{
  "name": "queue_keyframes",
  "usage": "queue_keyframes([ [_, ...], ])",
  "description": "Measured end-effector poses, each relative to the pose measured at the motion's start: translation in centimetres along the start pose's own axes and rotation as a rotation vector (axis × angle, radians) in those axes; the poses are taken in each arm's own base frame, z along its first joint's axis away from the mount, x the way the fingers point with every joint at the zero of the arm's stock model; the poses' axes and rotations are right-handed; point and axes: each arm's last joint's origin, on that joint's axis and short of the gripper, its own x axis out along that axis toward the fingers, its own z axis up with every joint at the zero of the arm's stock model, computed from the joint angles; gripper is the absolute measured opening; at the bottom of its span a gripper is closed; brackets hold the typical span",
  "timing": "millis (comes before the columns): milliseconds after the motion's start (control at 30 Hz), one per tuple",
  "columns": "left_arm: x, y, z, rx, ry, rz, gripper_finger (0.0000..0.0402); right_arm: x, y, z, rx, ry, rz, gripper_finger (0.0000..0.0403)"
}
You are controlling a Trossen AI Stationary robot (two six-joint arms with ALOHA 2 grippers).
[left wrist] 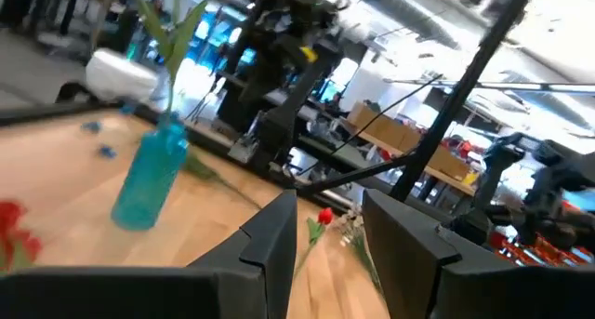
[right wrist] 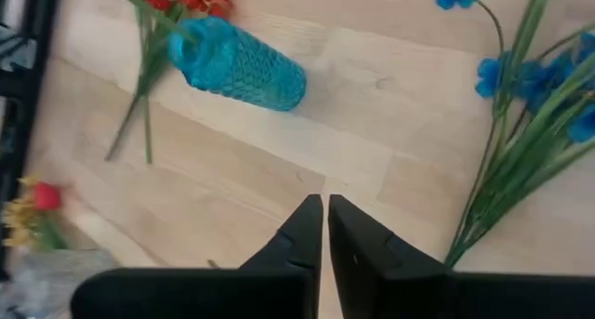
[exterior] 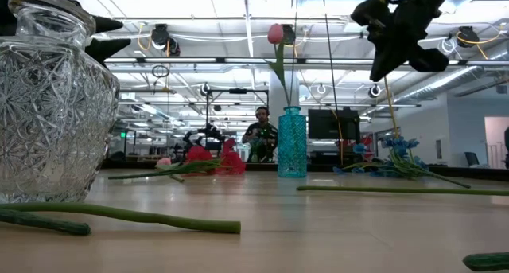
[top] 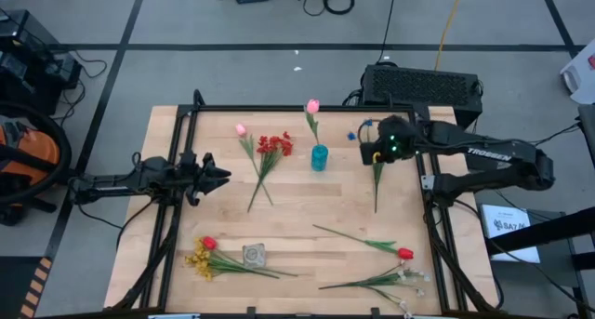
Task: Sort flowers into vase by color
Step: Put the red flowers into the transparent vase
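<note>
A blue glass vase [top: 319, 157] stands mid-table with one pink tulip [top: 312, 106] upright in it. Left of it a second pink tulip [top: 241, 129] and a red cluster [top: 274, 145] lie flat. A blue spray [right wrist: 521, 105] lies right of the vase. My right gripper [right wrist: 324, 212] hangs shut above the bare wood between vase and spray, slanting down and holding nothing. My left gripper [left wrist: 330, 235] waits open over the table's left side, pointing level toward the vase. A clear cut-glass vase [top: 254, 255] stands near the front edge.
Beside the clear vase lie a yellow bunch [top: 198, 261] and a red tulip [top: 208, 243]. Another red tulip [top: 405, 253] and white blooms [top: 409, 277] lie at the front right. A black frame [top: 279, 108] runs along the table's far edge. A person [exterior: 261, 134] sits in the room beyond.
</note>
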Motion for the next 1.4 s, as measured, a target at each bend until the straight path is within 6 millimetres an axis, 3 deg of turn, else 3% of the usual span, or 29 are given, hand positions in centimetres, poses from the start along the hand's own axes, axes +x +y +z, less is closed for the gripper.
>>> queue_keyframes([
  [133,-0.1,-0.4,1.2,-0.004,-0.003,0.100,0.0132,0.9,0.2,-0.7,0.029,0.033,-0.069,0.0002],
  [400,0.8,-1.5,4.0,0.010,0.186,0.356,0.0132,1.3,-0.3,-1.9,0.036,0.113,-0.182,0.0001],
  [533,3.5,-2.3,6.2,0.012,0.256,0.461,0.0132,1.3,-0.1,-2.1,0.005,0.119,-0.174,0.0001],
  [700,8.7,-2.7,7.8,0.007,0.417,0.581,0.0132,1.3,-0.1,-2.2,-0.050,0.128,-0.168,0.0001],
  [867,13.0,-1.4,8.1,0.052,0.578,0.794,0.0132,1.2,-0.1,-2.3,-0.112,0.163,-0.147,0.0001],
  [1033,16.0,0.4,8.0,0.074,0.628,0.844,0.0132,1.1,-0.1,-2.7,-0.201,0.219,-0.134,0.0001],
  [1267,17.2,3.0,7.3,-0.164,0.616,0.945,0.0133,0.9,-0.4,-3.4,-0.327,0.246,-0.183,0.0000],
  [1400,17.6,4.4,6.5,-0.217,0.646,0.975,0.0145,0.9,-0.6,-3.3,-0.372,0.218,-0.219,0.0000],
])
